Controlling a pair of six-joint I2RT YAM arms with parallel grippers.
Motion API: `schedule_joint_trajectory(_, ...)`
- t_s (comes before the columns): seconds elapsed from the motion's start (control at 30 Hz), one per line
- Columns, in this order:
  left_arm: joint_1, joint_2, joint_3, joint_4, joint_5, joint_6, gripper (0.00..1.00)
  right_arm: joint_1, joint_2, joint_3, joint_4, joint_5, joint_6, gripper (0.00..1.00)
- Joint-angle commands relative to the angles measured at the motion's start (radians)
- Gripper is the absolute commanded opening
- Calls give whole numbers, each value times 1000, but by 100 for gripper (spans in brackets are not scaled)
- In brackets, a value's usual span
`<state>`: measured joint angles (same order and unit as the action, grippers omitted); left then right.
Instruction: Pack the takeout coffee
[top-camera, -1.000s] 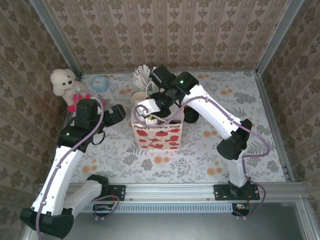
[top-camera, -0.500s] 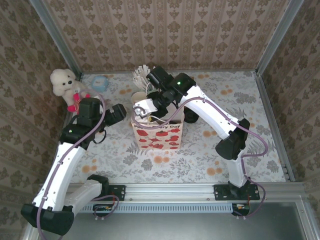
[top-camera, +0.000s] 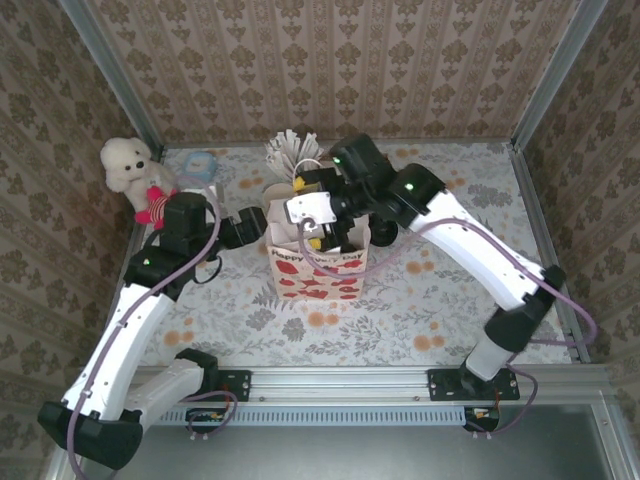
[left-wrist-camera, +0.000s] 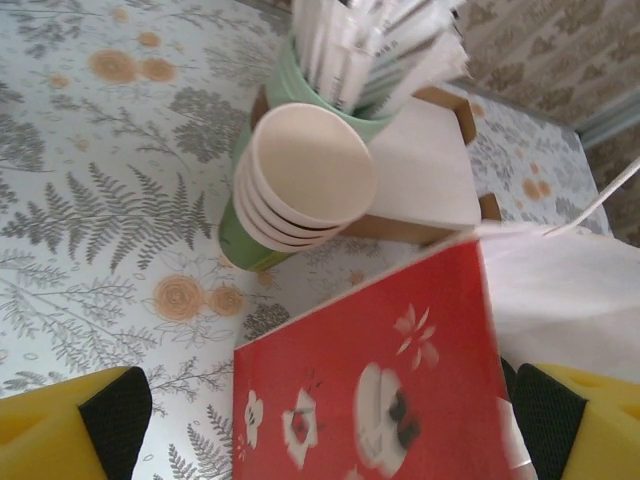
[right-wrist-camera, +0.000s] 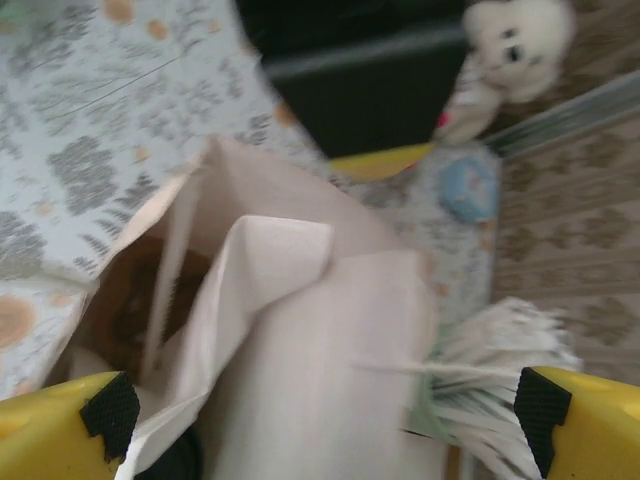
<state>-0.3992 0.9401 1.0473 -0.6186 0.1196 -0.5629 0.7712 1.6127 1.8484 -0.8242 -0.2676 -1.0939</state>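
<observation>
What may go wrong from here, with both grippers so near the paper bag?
1. The open right gripper hangs over the mouth of the paper bag and its folded rim; lifting away, it might snag the paper and tip the bag.
2. The open left gripper sits beside the bag; a nudge could push it into the stack of cups just behind.

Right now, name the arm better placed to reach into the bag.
Right. The right tool hangs open over the paper bag's mouth; the left tool sits outside, beside its wall.
</observation>
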Motion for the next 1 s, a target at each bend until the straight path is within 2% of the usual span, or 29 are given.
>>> schedule_joint_trajectory(0.0, -47, 43, 72, 6, -30, 84, 96, -12, -104, -109, 328, 136, 168, 100)
schedule_joint_trajectory(0.07, -72, 85, 105, -12, -42, 103, 93, -19, -153, -164, 502, 262, 348, 100)
schedule_joint_trajectory(0.1, -86, 105, 124, -24, -46, 113, 91, -22, -167, -165, 532, 320, 441, 100)
schedule_joint_trajectory(0.17, -100, 145, 156, -61, -56, 128, 85, -45, -187, -123, 499, 436, 691, 100)
schedule_joint_trajectory(0.23, -109, 184, 188, -101, -61, 136, 79, -90, -194, -83, 387, 510, 970, 100)
schedule_joint_trajectory(0.37, -129, 230, 233, -164, -39, 147, 66, -158, -271, -144, 158, 540, 1380, 100)
schedule_joint_trajectory(0.47, -133, 246, 254, -202, -15, 136, 57, -182, -325, -199, 41, 445, 1558, 88)
schedule_joint_trajectory(0.63, -136, 263, 264, -222, -11, 128, 49, -169, -288, -201, -166, 333, 1707, 68)
schedule_joint_trajectory(0.77, -142, 273, 261, -218, 1, 123, 42, -110, -192, -196, -275, 375, 1746, 63)
schedule_joint_trajectory(0.87, -151, 279, 263, -214, 9, 122, 38, -84, -123, -182, -286, 383, 1754, 60)
schedule_joint_trajectory(0.97, -156, 289, 263, -214, 11, 122, 31, -67, -78, -163, -278, 377, 1735, 40)
